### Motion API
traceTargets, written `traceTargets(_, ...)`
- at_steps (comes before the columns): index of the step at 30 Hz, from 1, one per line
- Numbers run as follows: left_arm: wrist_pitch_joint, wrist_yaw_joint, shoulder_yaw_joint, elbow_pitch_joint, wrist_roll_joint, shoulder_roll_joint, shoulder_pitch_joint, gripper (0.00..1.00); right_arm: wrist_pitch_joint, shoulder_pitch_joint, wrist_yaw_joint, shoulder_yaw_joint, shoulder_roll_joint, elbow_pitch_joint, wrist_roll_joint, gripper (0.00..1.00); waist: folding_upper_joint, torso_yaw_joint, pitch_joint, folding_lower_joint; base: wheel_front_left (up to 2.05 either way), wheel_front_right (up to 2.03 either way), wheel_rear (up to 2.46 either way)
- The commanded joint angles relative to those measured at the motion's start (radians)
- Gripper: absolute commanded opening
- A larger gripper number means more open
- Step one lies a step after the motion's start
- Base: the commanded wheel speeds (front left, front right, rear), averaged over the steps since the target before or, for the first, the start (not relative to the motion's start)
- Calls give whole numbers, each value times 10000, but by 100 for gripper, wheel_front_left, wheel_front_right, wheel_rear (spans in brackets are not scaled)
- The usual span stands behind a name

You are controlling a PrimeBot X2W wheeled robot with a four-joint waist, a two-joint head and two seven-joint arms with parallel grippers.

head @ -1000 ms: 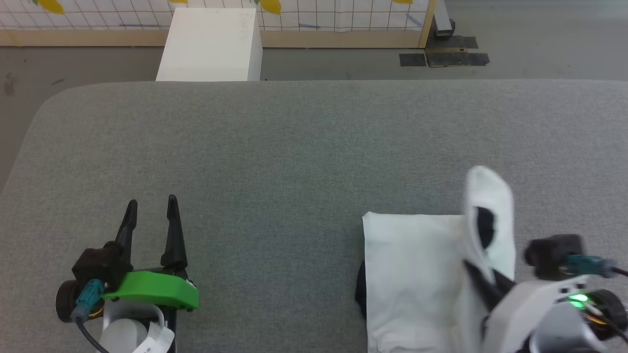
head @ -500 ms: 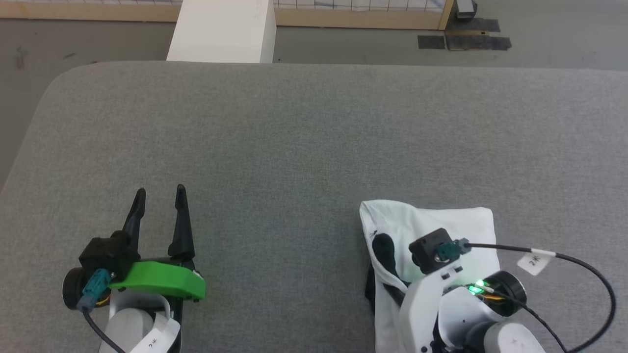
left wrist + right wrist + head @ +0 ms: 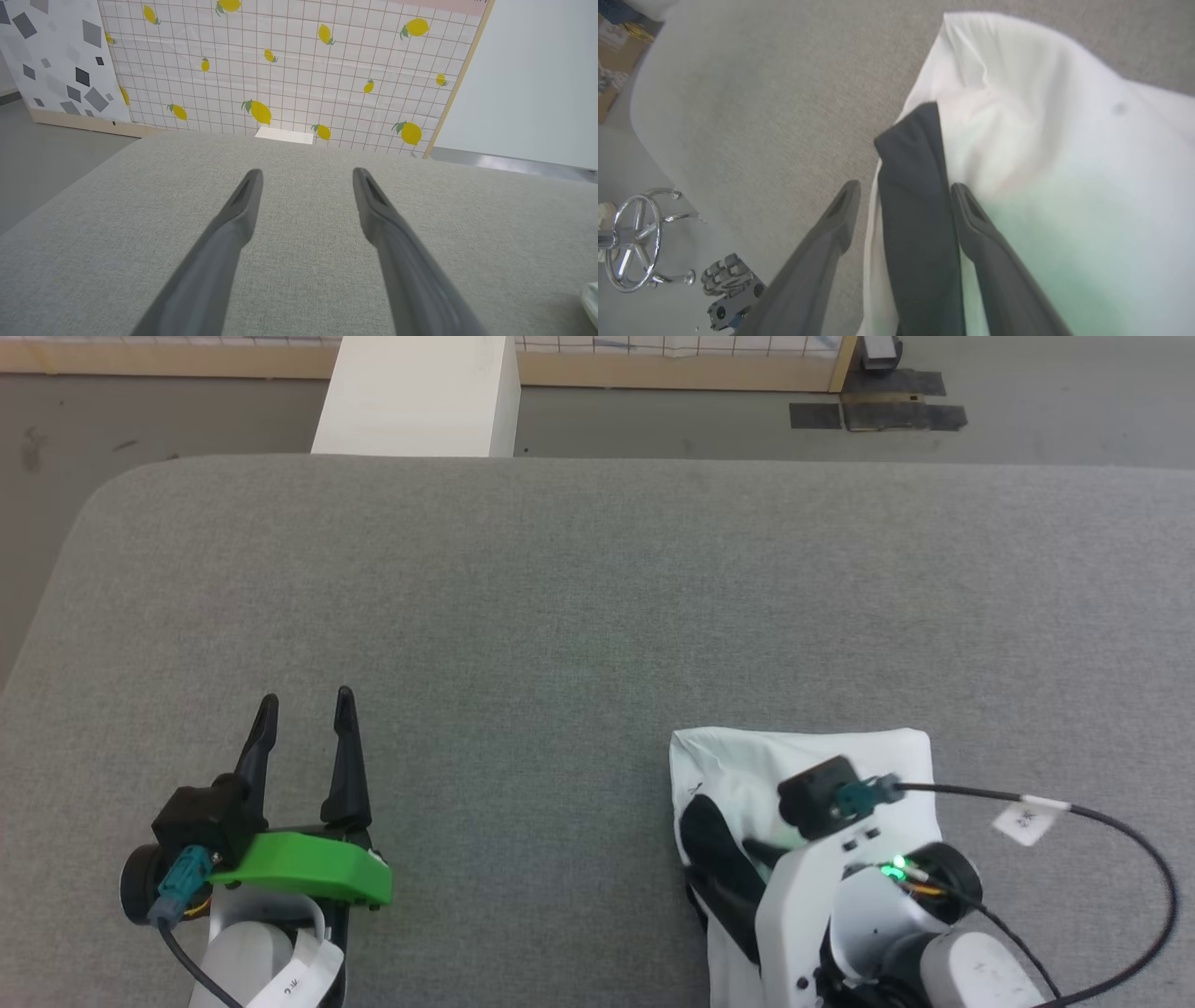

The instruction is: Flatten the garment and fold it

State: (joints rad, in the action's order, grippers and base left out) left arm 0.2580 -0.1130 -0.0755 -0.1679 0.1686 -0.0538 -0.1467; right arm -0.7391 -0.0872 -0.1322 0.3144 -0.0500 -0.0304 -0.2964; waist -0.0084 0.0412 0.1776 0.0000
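Note:
The garment [image 3: 747,765] lies as a folded white bundle on the grey table [image 3: 597,597] near the front right, and a black sleeve [image 3: 707,835] shows at its left edge. In the right wrist view my right gripper [image 3: 903,186] stands open just over the garment [image 3: 1041,140]. A strip of the black sleeve [image 3: 915,163] lies between its spread fingers, unpinched. My left gripper [image 3: 306,702] rests open at the front left, far from the cloth. Nothing lies between its fingers [image 3: 243,200].
A white box [image 3: 415,397] stands on the floor beyond the table's far edge. Behind it rises a lemon-patterned screen [image 3: 280,70]. Off the table's left side, a chrome wheeled base [image 3: 630,238] sits on the floor. A black cable [image 3: 1102,831] loops from my right wrist.
My right gripper carried the raised white flap from the right over to the left, laid it down on the garment and opened. The head camera also shifted. The left arm stayed put.

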Motion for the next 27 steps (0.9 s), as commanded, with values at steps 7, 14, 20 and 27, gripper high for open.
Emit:
traceTargets(7, 38, 4, -74, 63, 8, 35, 82, 100, 1983, 190, 15, -930, -3, -2274, -854, 100, 82, -398, -341, 0, 0, 0, 0)
traceTargets(14, 38, 31, -15, 159, 34, 35, 158, 100, 4342, 591, 15, -2726, -3, -2752, -1019, 100, 82, -730, -523, 0, 0, 0, 0)
traceTargets(20, 38, 43, -67, 218, 34, 35, 203, 100, 5690, 1142, 15, -4090, -3, -1369, -3252, 100, 82, -947, -555, 0, 0, 0, 0)
traceTargets(27, 38, 23, -42, 229, 3, 35, 162, 100, 4845, 1222, 15, -4031, -3, 1275, -6151, 100, 82, -973, -525, 0, 0, 0, 0)
